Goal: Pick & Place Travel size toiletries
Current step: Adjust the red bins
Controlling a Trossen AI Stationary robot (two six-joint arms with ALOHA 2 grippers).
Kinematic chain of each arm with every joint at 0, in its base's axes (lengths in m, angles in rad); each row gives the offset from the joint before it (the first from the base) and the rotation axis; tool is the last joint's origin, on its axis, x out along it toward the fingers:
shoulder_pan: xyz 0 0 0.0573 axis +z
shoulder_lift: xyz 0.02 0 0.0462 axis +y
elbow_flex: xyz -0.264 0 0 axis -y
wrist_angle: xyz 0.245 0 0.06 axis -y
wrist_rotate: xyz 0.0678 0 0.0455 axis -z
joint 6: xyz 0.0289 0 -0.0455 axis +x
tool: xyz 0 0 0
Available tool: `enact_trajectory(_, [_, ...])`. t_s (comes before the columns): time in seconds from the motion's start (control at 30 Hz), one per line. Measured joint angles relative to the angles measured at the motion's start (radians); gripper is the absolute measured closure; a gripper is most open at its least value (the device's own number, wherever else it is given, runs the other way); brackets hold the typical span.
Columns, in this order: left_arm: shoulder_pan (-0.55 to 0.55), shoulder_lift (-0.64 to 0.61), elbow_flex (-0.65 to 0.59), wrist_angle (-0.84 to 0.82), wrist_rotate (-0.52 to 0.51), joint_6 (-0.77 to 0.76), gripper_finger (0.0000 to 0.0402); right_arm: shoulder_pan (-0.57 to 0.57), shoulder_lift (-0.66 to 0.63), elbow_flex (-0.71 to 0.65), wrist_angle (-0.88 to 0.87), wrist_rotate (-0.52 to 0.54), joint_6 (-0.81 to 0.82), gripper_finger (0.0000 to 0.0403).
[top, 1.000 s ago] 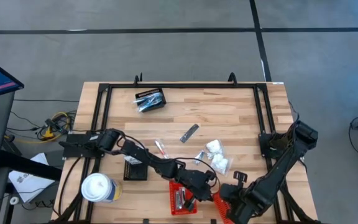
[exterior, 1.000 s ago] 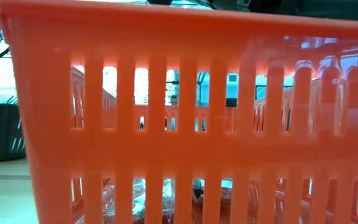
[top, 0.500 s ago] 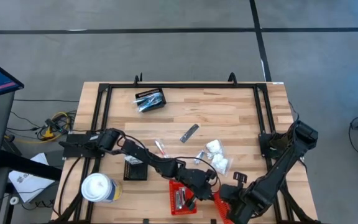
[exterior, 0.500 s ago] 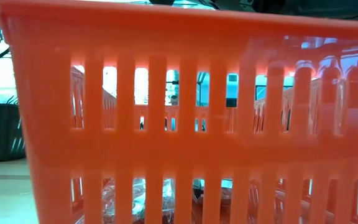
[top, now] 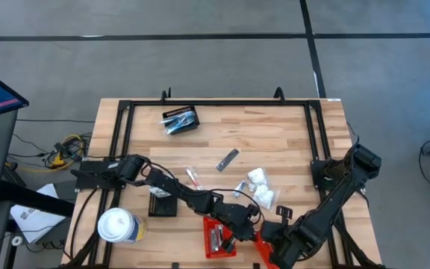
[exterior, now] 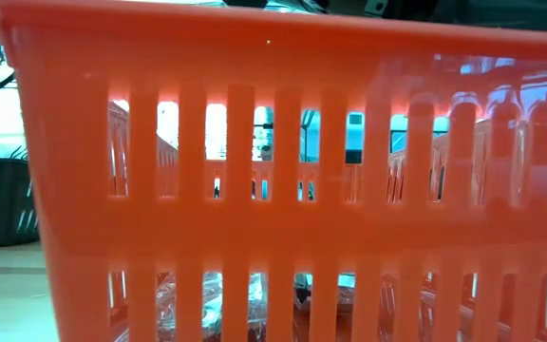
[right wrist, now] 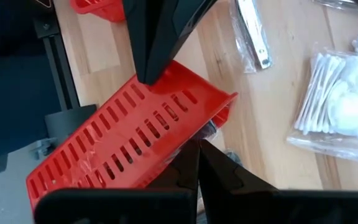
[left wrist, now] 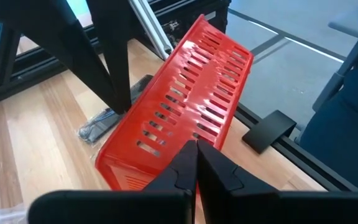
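A red slotted basket [left wrist: 185, 106] [right wrist: 129, 137] hangs tilted near the table's near edge [top: 264, 246], between my two grippers. My left gripper [left wrist: 195, 149] [top: 234, 233] and my right gripper [right wrist: 197, 149] [top: 269, 240] are both shut on it, near the same end, on opposite sides. A second red basket [top: 215, 237] [exterior: 273, 190] stands beside it with wrapped toiletries inside. Loose toiletries lie on the wood: a dark grey stick [top: 228, 160], white packets [top: 260, 187] [right wrist: 347, 106], a pinkish tube [top: 192, 178] and a dark packet [left wrist: 104, 124]. My left gripper holds the tilted basket by its rim [right wrist: 151, 78], pinched between the two fingers [right wrist: 160, 43], which come down on it from above. The basket hangs slanted below them. My right gripper holds the same basket near the same end, on the other side [left wrist: 122, 111], pinched between its fingers [left wrist: 114, 74] from above.
A black basket [top: 180, 119] holding packets sits at the far side, and another black basket [top: 163, 203] lies under the left arm. The white lidded cup [top: 118, 226] stands at the near left. A black frame rail [top: 222, 104] borders the table.
My right arm has shifted slightly toward the table's left. The baskets and the left arm stay as they were.
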Motion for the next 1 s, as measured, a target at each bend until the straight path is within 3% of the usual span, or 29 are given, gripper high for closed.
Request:
enact_trajectory(0.77, [0.002,0.003,-0.014,-0.025,-0.003,-0.019,0.04,-0.008,0.001,0.046,-0.029,0.008,-0.058,0.0403])
enact_trajectory(1.0, [0.002,-0.024,-0.014,-0.064,-0.075,-0.006,0.04,0.01,0.001,0.046,-0.082,0.009,-0.004,0.0403])
